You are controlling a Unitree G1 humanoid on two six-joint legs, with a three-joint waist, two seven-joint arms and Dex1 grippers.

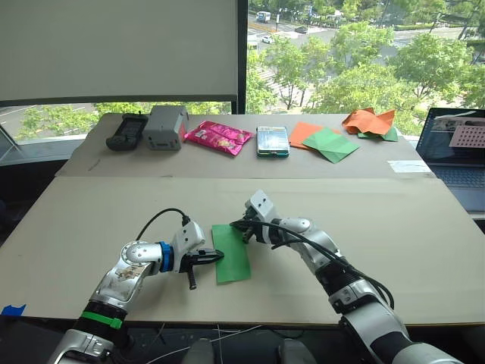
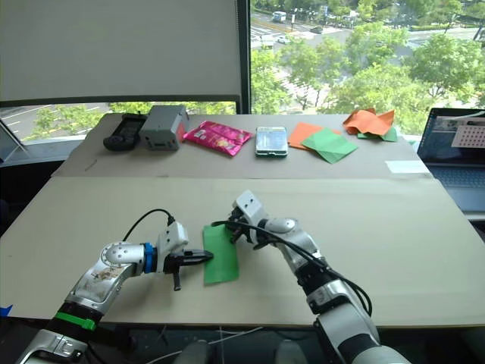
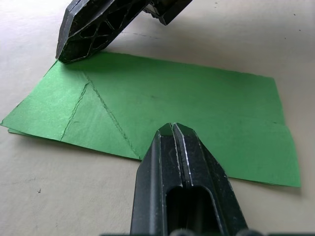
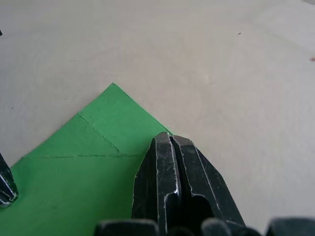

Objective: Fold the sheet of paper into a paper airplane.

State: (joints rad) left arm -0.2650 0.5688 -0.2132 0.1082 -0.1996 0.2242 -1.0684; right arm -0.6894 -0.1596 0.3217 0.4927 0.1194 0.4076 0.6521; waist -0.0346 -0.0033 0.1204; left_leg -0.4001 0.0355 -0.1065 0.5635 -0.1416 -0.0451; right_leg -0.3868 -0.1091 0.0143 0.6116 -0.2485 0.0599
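The sheet of paper is bright green and lies flat on the near table, folded into a narrow strip with diagonal crease lines near its far end. My left gripper is shut, its tip resting on the strip's left long edge. My right gripper is also shut, and its tip presses down on the far right corner. Both tips lie on top of the paper rather than clamping it. A paper airplane is out of view.
The far table holds a black device, a grey box, a pink snack bag, a small clear-lidded plastic case, flat orange and green sheets and crumpled orange paper. A laptop stands at the right.
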